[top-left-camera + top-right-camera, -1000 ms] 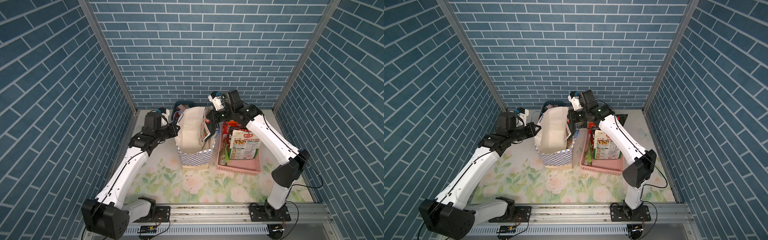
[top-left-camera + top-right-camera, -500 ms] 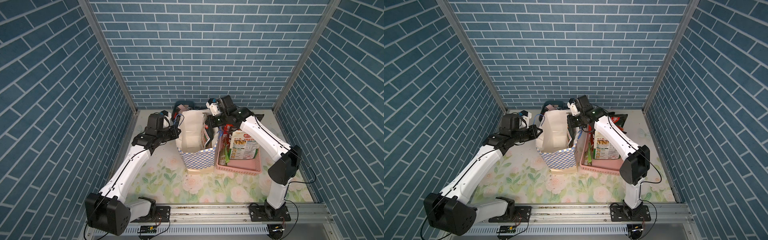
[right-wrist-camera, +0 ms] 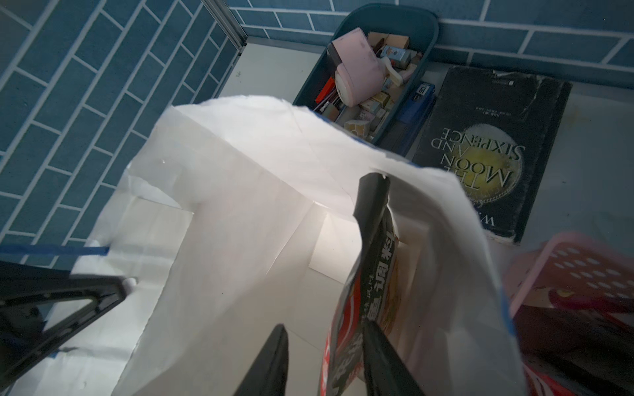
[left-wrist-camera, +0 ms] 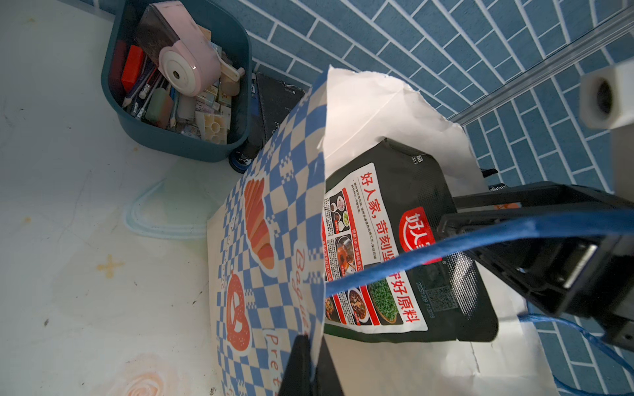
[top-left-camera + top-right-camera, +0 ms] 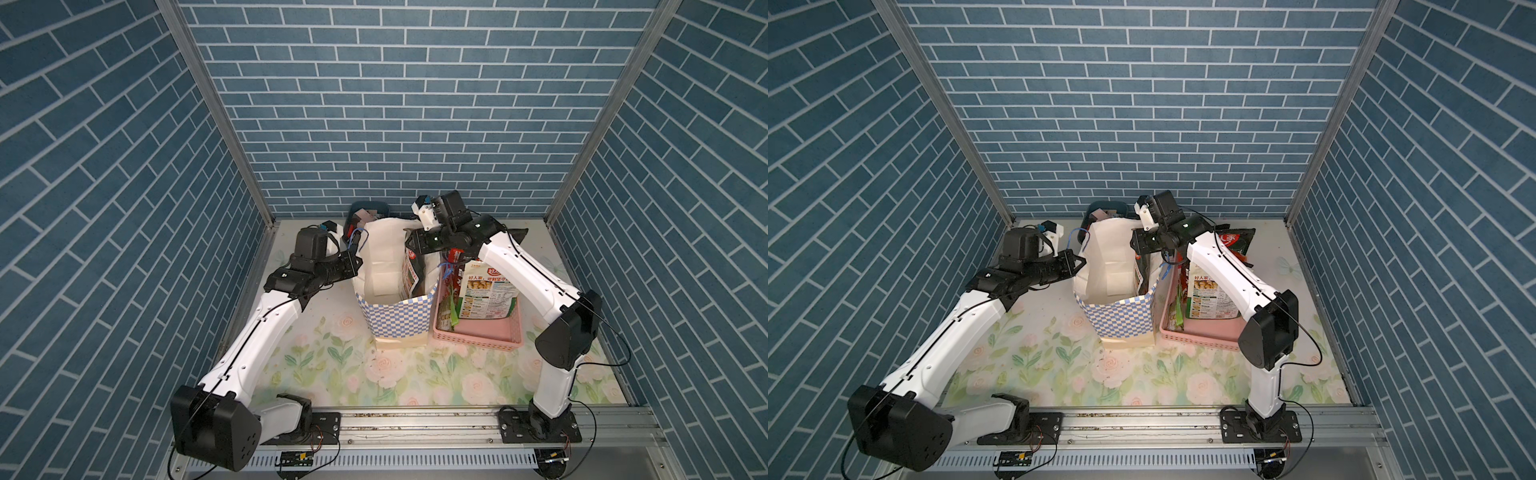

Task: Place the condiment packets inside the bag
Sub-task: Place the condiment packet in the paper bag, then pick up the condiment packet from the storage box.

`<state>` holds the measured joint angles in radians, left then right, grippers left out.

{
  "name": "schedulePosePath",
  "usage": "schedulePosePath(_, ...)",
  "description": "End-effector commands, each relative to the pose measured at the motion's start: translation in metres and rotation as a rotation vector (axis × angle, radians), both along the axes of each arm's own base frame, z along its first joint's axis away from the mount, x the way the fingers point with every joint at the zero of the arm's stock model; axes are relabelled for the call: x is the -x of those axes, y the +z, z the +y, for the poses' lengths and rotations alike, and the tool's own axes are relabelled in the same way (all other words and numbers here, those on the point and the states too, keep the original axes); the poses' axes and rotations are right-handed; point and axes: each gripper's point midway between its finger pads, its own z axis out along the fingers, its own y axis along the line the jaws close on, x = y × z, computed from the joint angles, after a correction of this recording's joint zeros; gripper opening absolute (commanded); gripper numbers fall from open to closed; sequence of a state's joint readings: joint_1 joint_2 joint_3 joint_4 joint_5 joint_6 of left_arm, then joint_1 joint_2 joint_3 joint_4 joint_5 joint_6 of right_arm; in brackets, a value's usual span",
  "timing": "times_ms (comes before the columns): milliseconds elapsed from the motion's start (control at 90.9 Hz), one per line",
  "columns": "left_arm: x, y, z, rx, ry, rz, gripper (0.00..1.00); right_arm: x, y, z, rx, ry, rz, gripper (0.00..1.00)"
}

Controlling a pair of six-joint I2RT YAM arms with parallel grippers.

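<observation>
Left of centre, the left pincer (image 5: 354, 261) is clamped tight on the rim of the checkered bag (image 5: 399, 318), which stands mid-worktop (image 5: 332, 374). A black condiment packet (image 5: 415, 266) stands inside the bag, and the right pincer (image 3: 324, 325) is part open around it without squeezing it. Further right, more packets (image 5: 486, 291) lean in the pink basket (image 5: 478, 338).

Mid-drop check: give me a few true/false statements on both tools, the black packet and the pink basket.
1. The left tool pinches the rim of the bag. True.
2. The black packet lies in the pink basket. False: it stands inside the bag.
3. The right tool is clamped tight on that packet. False: its jaws are apart, straddling it.
4. Other packets sit in the basket. True.
</observation>
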<state>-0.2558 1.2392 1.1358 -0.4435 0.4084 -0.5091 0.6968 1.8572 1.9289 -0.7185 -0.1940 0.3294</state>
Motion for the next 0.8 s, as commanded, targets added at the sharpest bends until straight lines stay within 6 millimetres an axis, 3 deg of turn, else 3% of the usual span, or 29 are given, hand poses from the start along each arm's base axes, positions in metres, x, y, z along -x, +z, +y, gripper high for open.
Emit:
schedulePosePath(0,0.004,-0.012,-0.001,-0.009,-0.007,0.034,0.0,0.013,0.079,-0.006,-0.104,0.033,-0.196,0.48)
schedulePosePath(154,0.003,-0.011,-0.002,-0.006,-0.007,0.034,0.0,0.049,0.15,-0.037,-0.179,0.07,-0.401,0.67)
schedulePosePath(231,0.003,-0.011,-0.002,-0.006,-0.006,0.033,0.0,0.07,0.161,-0.064,-0.14,0.074,-0.485,0.69)
schedulePosePath(264,0.003,-0.011,-0.002,-0.006,-0.008,0.033,0.0,0.079,0.158,-0.079,-0.098,0.079,-0.505,0.69)
schedulePosePath(330,0.003,-0.011,-0.002,-0.009,-0.01,0.031,0.0,0.092,0.135,-0.111,0.028,0.1,-0.5,0.69)
schedulePosePath(418,0.004,-0.011,-0.001,-0.01,-0.009,0.03,0.0,0.094,0.093,-0.166,0.208,0.08,-0.418,0.71)
schedulePosePath(517,0.004,-0.013,-0.002,-0.007,-0.009,0.033,0.0,0.097,0.05,-0.208,0.361,0.086,-0.347,0.75)
schedulePosePath(660,0.004,-0.014,-0.001,-0.008,-0.008,0.035,0.0,0.101,0.002,-0.226,0.527,0.196,-0.303,0.88)
schedulePosePath(792,0.003,-0.013,-0.002,-0.008,-0.012,0.034,0.0,0.09,-0.011,-0.223,0.587,0.302,-0.312,0.89)
